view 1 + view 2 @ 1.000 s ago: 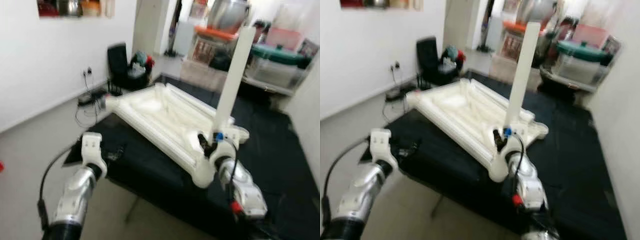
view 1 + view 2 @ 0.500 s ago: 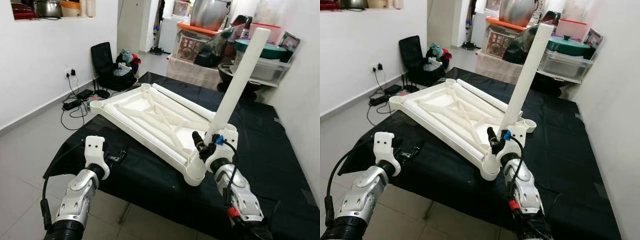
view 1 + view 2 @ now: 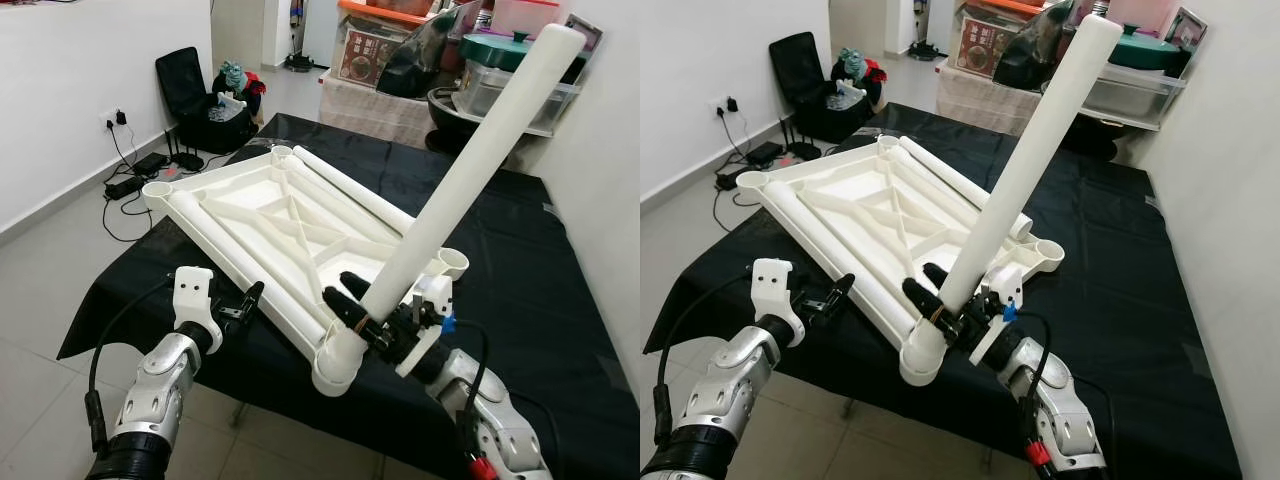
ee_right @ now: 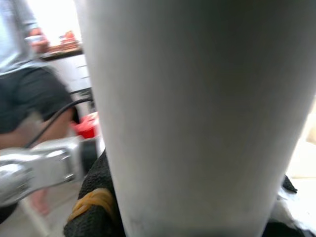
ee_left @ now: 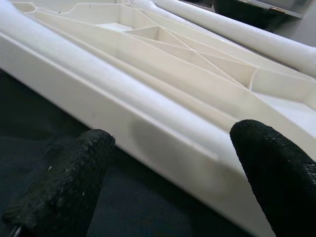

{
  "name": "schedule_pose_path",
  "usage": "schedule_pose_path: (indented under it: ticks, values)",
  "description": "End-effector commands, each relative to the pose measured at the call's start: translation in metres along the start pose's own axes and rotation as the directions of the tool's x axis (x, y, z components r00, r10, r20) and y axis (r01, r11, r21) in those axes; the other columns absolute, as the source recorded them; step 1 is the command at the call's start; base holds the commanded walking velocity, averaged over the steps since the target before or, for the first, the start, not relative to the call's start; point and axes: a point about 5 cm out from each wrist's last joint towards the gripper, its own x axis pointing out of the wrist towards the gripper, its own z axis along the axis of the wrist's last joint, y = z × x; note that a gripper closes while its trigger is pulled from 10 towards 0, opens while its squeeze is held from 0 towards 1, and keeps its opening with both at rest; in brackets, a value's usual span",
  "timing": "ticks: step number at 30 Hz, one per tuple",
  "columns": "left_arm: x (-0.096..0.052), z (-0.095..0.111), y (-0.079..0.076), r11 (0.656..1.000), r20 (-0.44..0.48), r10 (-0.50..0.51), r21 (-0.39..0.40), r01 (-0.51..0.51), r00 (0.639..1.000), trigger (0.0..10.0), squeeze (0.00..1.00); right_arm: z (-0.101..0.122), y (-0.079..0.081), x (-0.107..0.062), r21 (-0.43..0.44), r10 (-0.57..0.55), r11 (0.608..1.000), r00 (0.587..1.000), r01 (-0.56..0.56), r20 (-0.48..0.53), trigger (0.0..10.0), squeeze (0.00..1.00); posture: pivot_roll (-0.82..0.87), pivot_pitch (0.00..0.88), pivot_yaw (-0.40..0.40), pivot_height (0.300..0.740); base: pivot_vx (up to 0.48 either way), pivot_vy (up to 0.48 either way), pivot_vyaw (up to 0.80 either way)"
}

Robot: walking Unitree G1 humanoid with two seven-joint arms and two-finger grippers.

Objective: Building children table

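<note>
The white leg tube (image 3: pixel 470 180) hides only part of one right pincer (image 3: pixel 372 322) finger behind its lower end. In the right wrist view, a person (image 4: pixel 27 94) at upper left is blurred and cut off by the frame.

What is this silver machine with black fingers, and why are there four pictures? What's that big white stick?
It is a walking robot with two silver arms. Two pictures come from cameras in its head, looking down. The other two come from small cameras on its wrists, very close up.

On the black cloth lies a white plastic table top, upside down. The right gripper is shut on a long white table leg that tilts up and away, its lower end at the near corner socket. The left gripper is open beside the table top's edge, holding nothing. More white legs lie on the far side. Behind are boxes and a black chair.
</note>
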Motion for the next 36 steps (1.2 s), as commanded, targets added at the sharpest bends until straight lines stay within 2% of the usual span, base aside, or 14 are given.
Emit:
schedule_pose_path:
  ticks: [1, 2, 6, 7, 10, 17, 33, 34, 35, 36]
  values:
    - [0.0, -0.004, -0.001, 1.0, -0.023, -0.008, -0.004, 0.008, 1.0, 10.0, 0.0, -0.032, 0.008, -0.006, 0.074, 0.061, 0.996, 0.986, -0.05, -0.154, 10.0, 0.0, 0.07, 0.0, -0.121, 0.74, 0.0, 0.0, 0.0]
    - [-0.001, -0.004, 0.0, 1.0, -0.023, -0.007, -0.002, 0.006, 1.0, 10.0, 0.0, -0.032, 0.005, -0.006, 0.041, 0.053, 0.998, 0.985, -0.046, -0.167, 10.0, 0.0, 0.07, 0.0, -0.121, 0.74, 0.0, 0.0, 0.0]
    - [-0.001, -0.004, 0.0, 1.0, -0.021, -0.006, 0.0, 0.006, 1.0, 10.0, 0.0, -0.032, 0.001, -0.005, 0.009, 0.035, 0.999, 0.985, -0.034, -0.171, 10.0, 0.0, 0.07, 0.0, -0.122, 0.74, 0.0, 0.0, 0.0]
    - [-0.001, -0.003, 0.001, 1.0, -0.02, -0.003, 0.003, 0.003, 1.0, 10.0, 0.0, -0.028, -0.002, -0.004, -0.061, 0.022, 0.998, 0.986, -0.032, -0.168, 10.0, 0.0, 0.07, 0.0, -0.119, 0.74, 0.0, 0.0, 0.0]
    - [-0.001, -0.003, 0.001, 1.0, -0.02, -0.003, 0.003, 0.003, 1.0, 10.0, 0.0, -0.028, -0.002, -0.004, -0.061, 0.022, 0.998, 0.986, -0.032, -0.168, 10.0, 0.0, 0.07, 0.0, -0.119, 0.74, 0.0, 0.0, 0.0]
    - [-0.001, -0.003, 0.002, 1.0, -0.023, -0.004, 0.002, 0.004, 1.0, 10.0, 0.0, -0.026, -0.005, -0.004, -0.143, -0.006, 0.989, 0.983, -0.021, -0.184, 10.0, 0.0, 0.06, 0.0, -0.116, 0.74, 0.0, 0.0, 0.0]
    - [0.0, -0.005, -0.001, 1.0, -0.028, -0.01, -0.007, 0.01, 1.0, 10.0, 0.0, -0.036, -0.011, -0.008, -0.142, -0.089, 0.988, 0.966, 0.055, -0.242, 10.0, 0.0, 0.05, 0.0, -0.114, 0.74, 0.0, 0.0, 0.0]
    - [0.0, -0.005, -0.001, 1.0, -0.028, -0.01, -0.007, 0.009, 1.0, 10.0, 0.0, -0.04, -0.016, -0.01, -0.154, -0.148, 0.982, 0.947, 0.107, -0.284, 10.0, 0.0, 0.05, 0.0, -0.114, 0.74, 0.0, 0.0, 0.0]
    - [0.0, -0.005, -0.001, 1.0, -0.028, -0.01, -0.007, 0.009, 1.0, 10.0, 0.0, -0.04, -0.016, -0.01, -0.154, -0.148, 0.982, 0.947, 0.107, -0.284, 10.0, 0.0, 0.05, 0.0, -0.114, 0.74, 0.0, 0.0, 0.0]
    - [0.0, -0.005, -0.001, 1.0, -0.028, -0.009, -0.009, 0.009, 1.0, 10.0, 0.0, -0.044, -0.024, -0.012, -0.165, -0.224, 0.97, 0.924, 0.18, -0.31, 10.0, 0.0, 0.05, 0.0, -0.115, 0.74, 0.0, 0.0, 0.0]
